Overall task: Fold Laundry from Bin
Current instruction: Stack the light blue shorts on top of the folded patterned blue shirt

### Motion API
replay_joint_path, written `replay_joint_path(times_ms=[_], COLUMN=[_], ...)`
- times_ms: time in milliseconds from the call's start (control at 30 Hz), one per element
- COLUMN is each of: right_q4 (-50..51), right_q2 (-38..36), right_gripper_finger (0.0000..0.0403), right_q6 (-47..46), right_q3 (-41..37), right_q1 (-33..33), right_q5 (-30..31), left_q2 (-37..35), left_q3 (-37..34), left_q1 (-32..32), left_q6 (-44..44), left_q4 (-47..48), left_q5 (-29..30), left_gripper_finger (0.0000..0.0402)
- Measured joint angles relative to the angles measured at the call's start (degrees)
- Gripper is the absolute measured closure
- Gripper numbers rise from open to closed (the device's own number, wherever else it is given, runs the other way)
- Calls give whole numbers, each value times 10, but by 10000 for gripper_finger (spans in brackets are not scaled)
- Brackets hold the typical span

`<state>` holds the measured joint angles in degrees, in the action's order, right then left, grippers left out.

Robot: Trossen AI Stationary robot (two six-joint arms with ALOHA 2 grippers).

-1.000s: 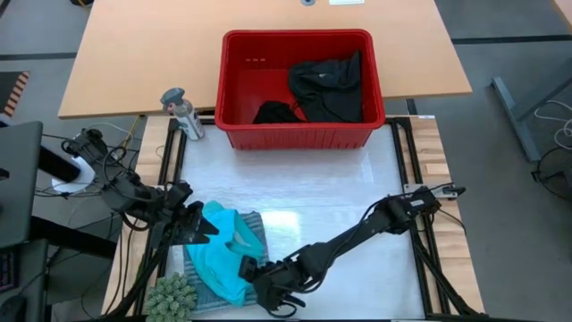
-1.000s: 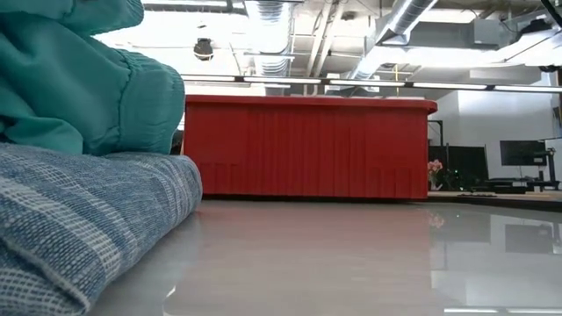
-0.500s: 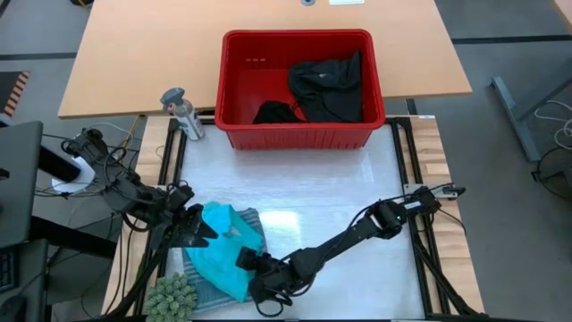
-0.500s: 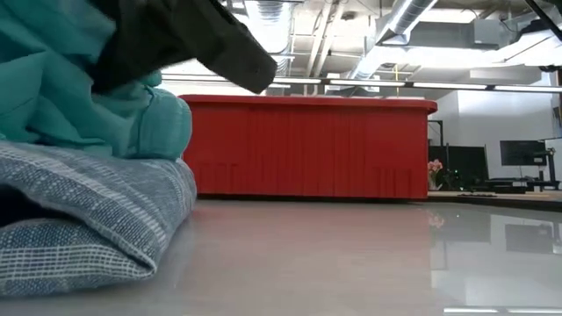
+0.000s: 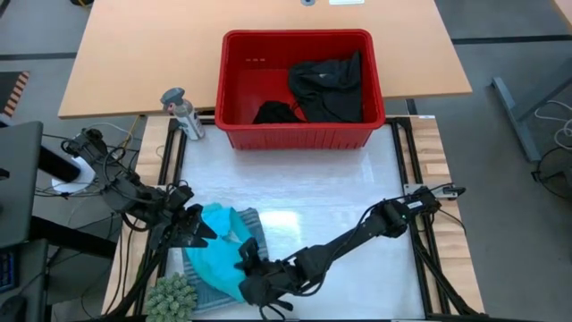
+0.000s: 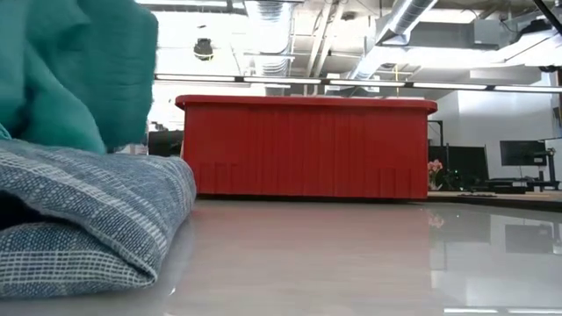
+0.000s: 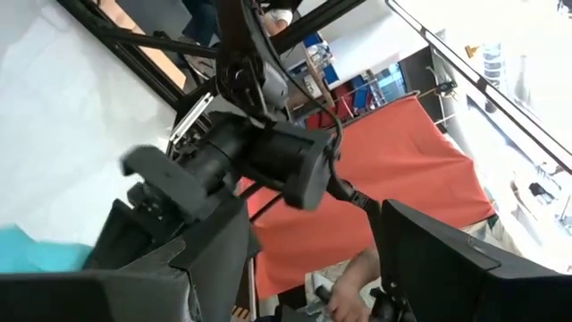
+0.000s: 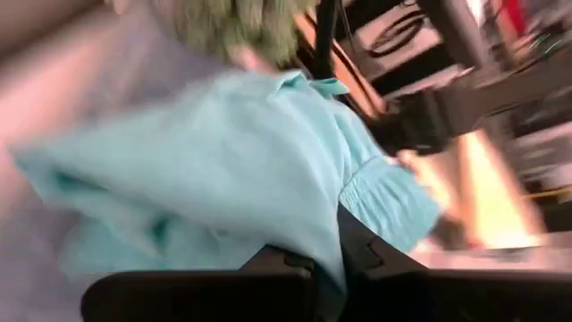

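At the table's near left, the left gripper (image 5: 198, 226) sits against the edge of the turquoise garment (image 5: 219, 250); whether its jaws are spread or pressed together cannot be told from these views. The turquoise piece lies heaped on the blue-grey striped garment (image 6: 88, 219), which rests folded flat on the white table (image 5: 331, 201). Just right of the heap, the right gripper (image 5: 250, 277) has reached across and, in its wrist view, its jaws pinch a fold of the turquoise cloth. Far back at centre, the red bin (image 5: 234, 80) holds black garments (image 5: 326, 85), apparently two bundles, though a third could be hidden. That makes one turquoise piece, one striped piece and about two black ones. The cloth looks light, limp and slack, likely to sag and bunch when lifted, so a hem or corner is probably the better hold than the middle, with both arms keeping an edge taut.
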<state>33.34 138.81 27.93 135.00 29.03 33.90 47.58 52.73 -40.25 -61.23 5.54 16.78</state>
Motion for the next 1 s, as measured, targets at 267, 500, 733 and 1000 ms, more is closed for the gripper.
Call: replay_joint_path(times_ms=[267,500,733,1000], right_q4=[-75,-45,27,80], right_q2=[32,57,-2,-46], right_gripper_finger=[341,310,270,231], right_q6=[-205,-225,-240,-311], right_q3=[-1,-1,-2,-1], right_q1=[0,7,15,18], right_q5=[-144,-160,-62,-66], left_q2=[10,20,53,143], left_q3=[0,0,0,0], left_q1=[0,-1,-51,-134], left_q6=[-22,-79,-134,-166], left_q4=[80,225,250,251], left_q5=[34,71,86,106], left_gripper_finger=[159,159,159,171])
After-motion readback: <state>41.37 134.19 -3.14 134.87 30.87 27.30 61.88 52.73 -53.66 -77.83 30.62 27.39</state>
